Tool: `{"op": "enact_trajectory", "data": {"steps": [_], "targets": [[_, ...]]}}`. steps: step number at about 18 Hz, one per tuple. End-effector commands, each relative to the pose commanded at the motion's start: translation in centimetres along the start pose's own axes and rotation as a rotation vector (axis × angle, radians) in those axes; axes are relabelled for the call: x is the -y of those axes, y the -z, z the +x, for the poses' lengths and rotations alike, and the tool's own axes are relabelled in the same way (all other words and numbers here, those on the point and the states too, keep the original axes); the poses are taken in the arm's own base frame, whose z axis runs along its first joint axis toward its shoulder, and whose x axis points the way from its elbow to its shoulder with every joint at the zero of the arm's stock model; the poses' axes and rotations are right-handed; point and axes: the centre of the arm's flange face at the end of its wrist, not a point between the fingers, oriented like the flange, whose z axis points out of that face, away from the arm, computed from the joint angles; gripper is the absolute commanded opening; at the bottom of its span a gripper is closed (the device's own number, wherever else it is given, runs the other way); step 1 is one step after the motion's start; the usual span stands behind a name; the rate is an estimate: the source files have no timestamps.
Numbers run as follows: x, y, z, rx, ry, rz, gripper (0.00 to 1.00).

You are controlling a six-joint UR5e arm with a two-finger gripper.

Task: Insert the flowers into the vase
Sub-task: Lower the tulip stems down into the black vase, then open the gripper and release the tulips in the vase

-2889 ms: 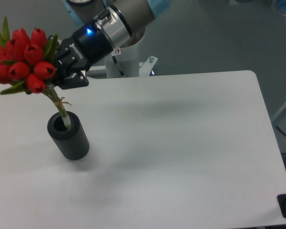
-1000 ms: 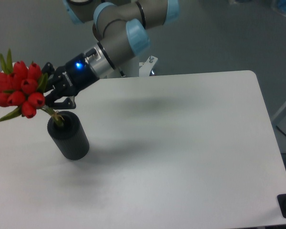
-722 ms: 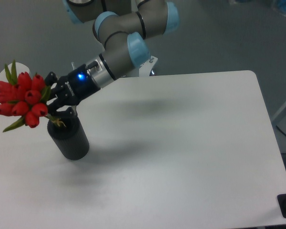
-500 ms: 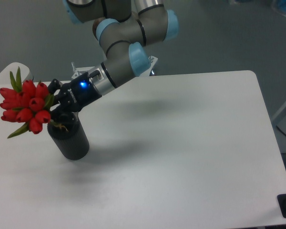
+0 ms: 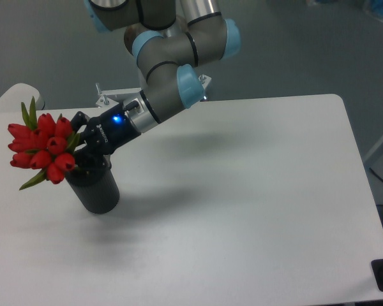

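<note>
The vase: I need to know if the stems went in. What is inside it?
The flowers lean out left over the vase, stems running down toward its opening. The gripper covers the opening, so nothing inside is visible.

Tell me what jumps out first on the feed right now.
The flowers, bright red at the table's left edge, lean out leftward over the rim of the vase. The gripper sits right at the vase mouth, closed on the stems, a blue light glowing on its wrist.
</note>
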Motion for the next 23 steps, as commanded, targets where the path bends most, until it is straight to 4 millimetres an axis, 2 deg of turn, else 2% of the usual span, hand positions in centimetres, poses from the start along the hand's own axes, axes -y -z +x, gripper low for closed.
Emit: {"op": "enact_trajectory", "data": {"steps": [3, 6, 11, 12, 14, 16, 17, 23], "targets": [[-0.3, 0.9, -0.4, 0.018, 0.009, 0.003, 0.31], [-0.8, 1.4, -0.5, 0.027, 0.023, 0.005, 0.42], [-1.2, 1.3, -0.3, 0.025, 0.034, 0.004, 0.71], [-1.2, 1.4, -0.3, 0.027, 0.035, 0.005, 0.73], [-1.3, 2.0, -0.6, 0.040, 0.036, 0.007, 0.83], [-1.3, 2.1, -0.6, 0.042, 0.035, 0.008, 0.89], [-1.2, 2.2, -0.7, 0.044, 0.033, 0.008, 1.00], [-1.4, 3.9, -1.2, 0.079, 0.034, 0.008, 1.00]]}}
